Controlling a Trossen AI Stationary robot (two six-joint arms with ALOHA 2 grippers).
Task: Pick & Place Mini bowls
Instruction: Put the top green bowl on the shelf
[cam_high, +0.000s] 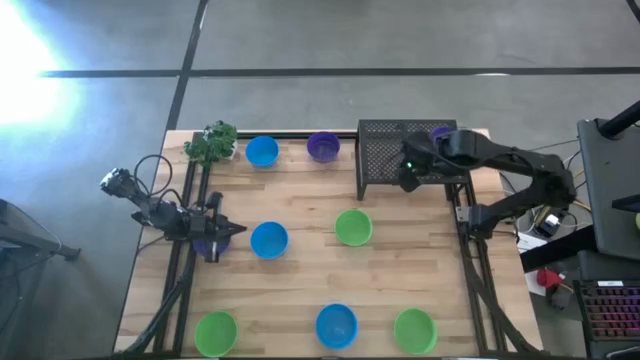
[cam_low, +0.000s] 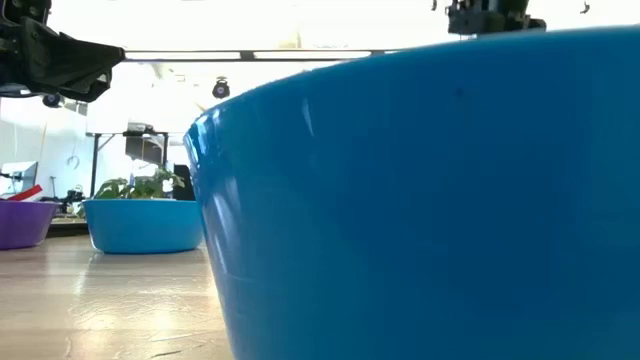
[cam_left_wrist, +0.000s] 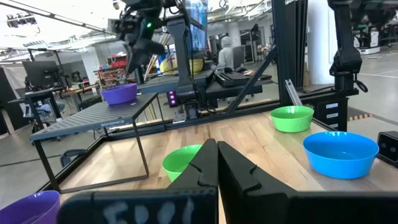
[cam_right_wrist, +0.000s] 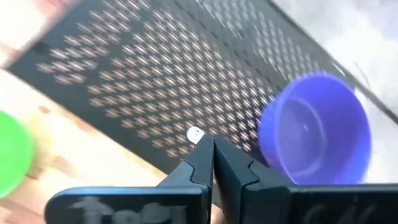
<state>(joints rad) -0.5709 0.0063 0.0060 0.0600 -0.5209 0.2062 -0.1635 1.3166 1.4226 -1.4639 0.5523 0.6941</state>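
Several mini bowls stand upright on the wooden table: blue (cam_high: 262, 151), purple (cam_high: 323, 146), green (cam_high: 353, 227), blue (cam_high: 269, 240), and green (cam_high: 216, 330), blue (cam_high: 336, 325) and green (cam_high: 414, 328) along the near edge. One purple bowl (cam_right_wrist: 314, 127) stands on the black perforated rack (cam_high: 390, 155). Another purple bowl (cam_left_wrist: 28, 208) sits beside the left arm. My right gripper (cam_right_wrist: 211, 149) hangs shut above the rack, next to the purple bowl on it. My left gripper (cam_left_wrist: 217, 158) is shut and level at the table's left side (cam_high: 238, 229).
A small green plant (cam_high: 212, 143) stands at the far left corner. The low view is mostly filled by the near blue bowl (cam_low: 430, 200). Black frame posts run along both sides of the table. Bare wood lies between the middle bowls and the near row.
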